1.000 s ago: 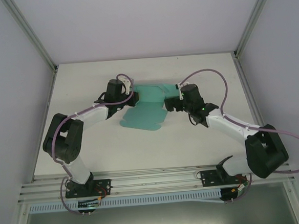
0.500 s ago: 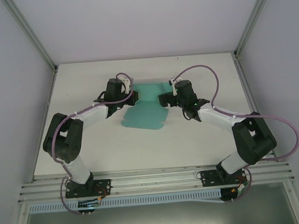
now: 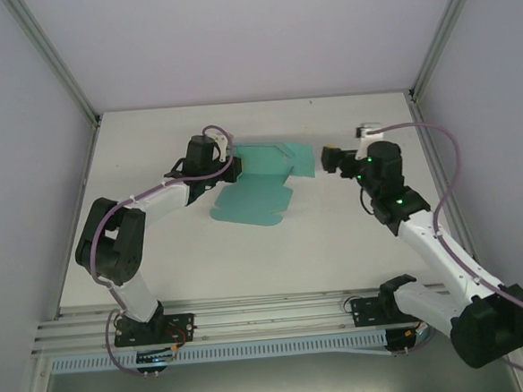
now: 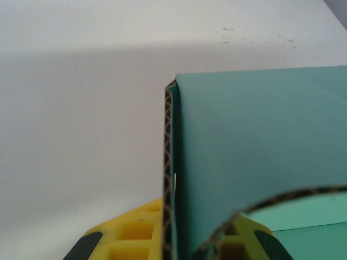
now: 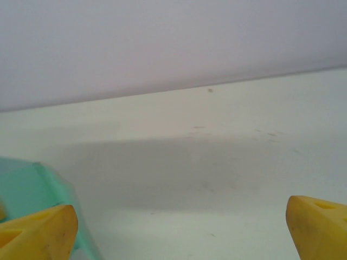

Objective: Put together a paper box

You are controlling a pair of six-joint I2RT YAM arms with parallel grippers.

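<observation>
Since the earlier frame the right gripper (image 3: 329,158) has swung off the paper box (image 3: 260,194) to the right. It now sits just beside the far-right flap, not touching, spread wide, holding nothing. The left gripper (image 3: 231,168) hasn't budged: pressed together, pinching the box's upright left wall. The box sits mid-counter (image 3: 337,244), toward the far side.

Progress, my read: early. The far section is folded up; the near panel with its rounded flaps lies flat on the counter. Remaining walls, tuck-in and closing are all still to do.

Count: one paper box, two grippers, one of them busy.
</observation>
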